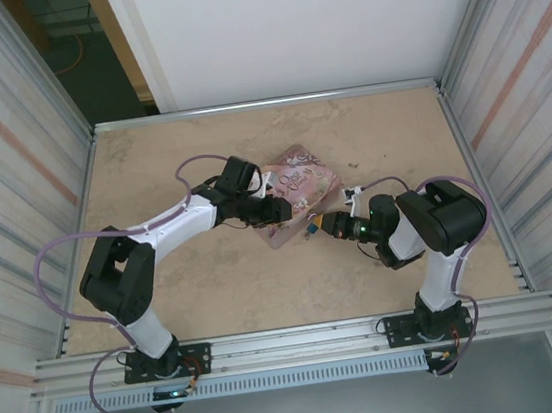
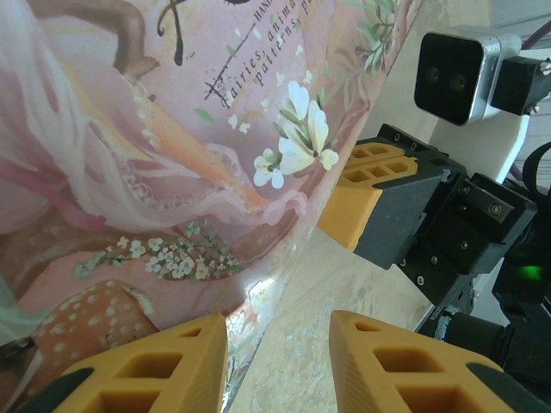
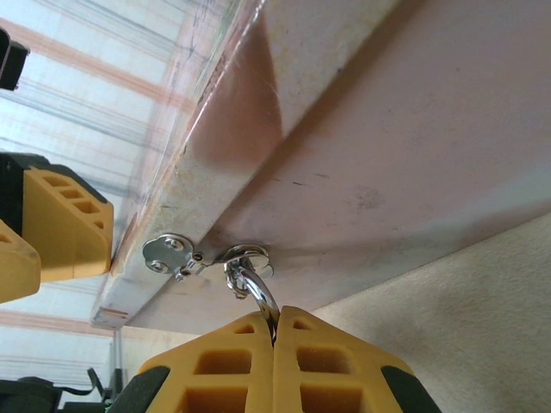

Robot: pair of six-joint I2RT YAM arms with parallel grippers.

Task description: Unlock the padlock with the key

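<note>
Beige table (image 1: 216,294), right end effector (image 3: 275,317) pinching padlock (image 3: 256,291)

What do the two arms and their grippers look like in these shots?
The left arm and right arm have white links and black joint housings, each with a looping lilac cable. The left gripper and right gripper have black bodies and yellow wedge fingers with hollow cells. The right wrist has a green light and a silver camera.
</note>
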